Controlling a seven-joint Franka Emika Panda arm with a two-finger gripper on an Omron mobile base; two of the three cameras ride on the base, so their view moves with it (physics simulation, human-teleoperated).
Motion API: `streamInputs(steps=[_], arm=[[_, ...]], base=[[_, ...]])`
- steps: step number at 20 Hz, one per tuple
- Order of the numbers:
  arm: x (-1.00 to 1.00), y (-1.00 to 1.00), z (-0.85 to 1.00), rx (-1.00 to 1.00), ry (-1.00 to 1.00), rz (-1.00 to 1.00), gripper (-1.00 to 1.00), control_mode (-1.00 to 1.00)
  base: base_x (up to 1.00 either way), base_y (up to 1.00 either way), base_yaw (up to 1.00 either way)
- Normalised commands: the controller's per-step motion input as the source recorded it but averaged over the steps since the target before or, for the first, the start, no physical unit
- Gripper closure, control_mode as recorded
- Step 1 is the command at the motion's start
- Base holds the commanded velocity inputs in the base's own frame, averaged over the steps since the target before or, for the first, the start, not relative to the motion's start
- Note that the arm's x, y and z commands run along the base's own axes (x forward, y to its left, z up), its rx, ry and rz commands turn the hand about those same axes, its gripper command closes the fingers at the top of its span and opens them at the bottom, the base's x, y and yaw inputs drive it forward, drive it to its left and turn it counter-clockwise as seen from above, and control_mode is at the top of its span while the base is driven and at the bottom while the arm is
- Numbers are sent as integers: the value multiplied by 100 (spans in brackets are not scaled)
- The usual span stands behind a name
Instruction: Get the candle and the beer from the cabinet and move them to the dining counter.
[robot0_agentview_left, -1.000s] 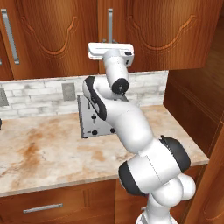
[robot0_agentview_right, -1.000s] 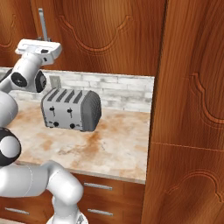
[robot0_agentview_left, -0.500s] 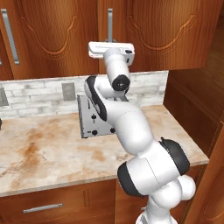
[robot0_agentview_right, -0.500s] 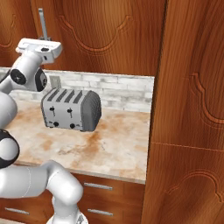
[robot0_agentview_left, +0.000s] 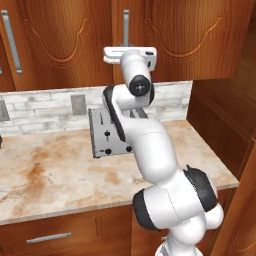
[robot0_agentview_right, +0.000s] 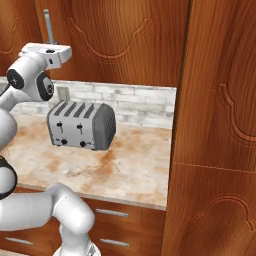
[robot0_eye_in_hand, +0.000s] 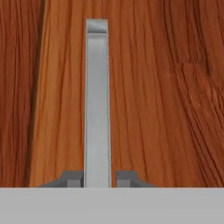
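Note:
The cabinet (robot0_agentview_left: 190, 35) is a reddish-brown upper wall unit with carved doors, all closed. My gripper (robot0_eye_in_hand: 99, 179) is raised to the vertical silver bar handle (robot0_eye_in_hand: 97, 105) of one door and is shut on it, a fingertip (robot0_eye_in_hand: 74, 178) on each side of the bar. From the base views, the hand (robot0_agentview_left: 129, 54) sits at the lower end of that cabinet handle (robot0_agentview_left: 125, 27), also seen as the cabinet handle (robot0_agentview_right: 48, 27) above the hand (robot0_agentview_right: 50, 54). The candle and the beer are hidden behind the closed doors. The dining counter is out of view.
A grey toaster (robot0_agentview_right: 81, 125) stands on the marble counter (robot0_agentview_left: 45, 175) against the brick backsplash (robot0_agentview_right: 135, 102), below my arm. A tall wooden panel (robot0_agentview_right: 215, 125) rises at the right. Drawer fronts (robot0_agentview_left: 50, 235) run under the counter. Another door handle (robot0_agentview_left: 12, 42) is at the left.
The fingers have finished closing on the cabinet handle. The arm has visibly shifted; the rest of the scene has barely changed.

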Motion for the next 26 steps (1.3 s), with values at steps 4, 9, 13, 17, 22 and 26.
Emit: streamInputs(steps=[4, 9, 13, 17, 22, 26], arm=[[-43, -39, 34, -3, 9, -18, 100, -100], [-62, -45, 33, -1, 8, -21, 100, -100], [-85, -59, 31, 0, 7, -23, 100, -100], [-94, -75, 20, 0, 5, -21, 100, -100], [-93, -78, 14, 0, 5, -20, 100, -100], [-96, -83, 12, 0, 5, -18, 100, -100]], base=[[0, 0, 0], [0, 0, 0], [0, 0, 0], [0, 0, 0], [0, 0, 0], [0, 0, 0]])
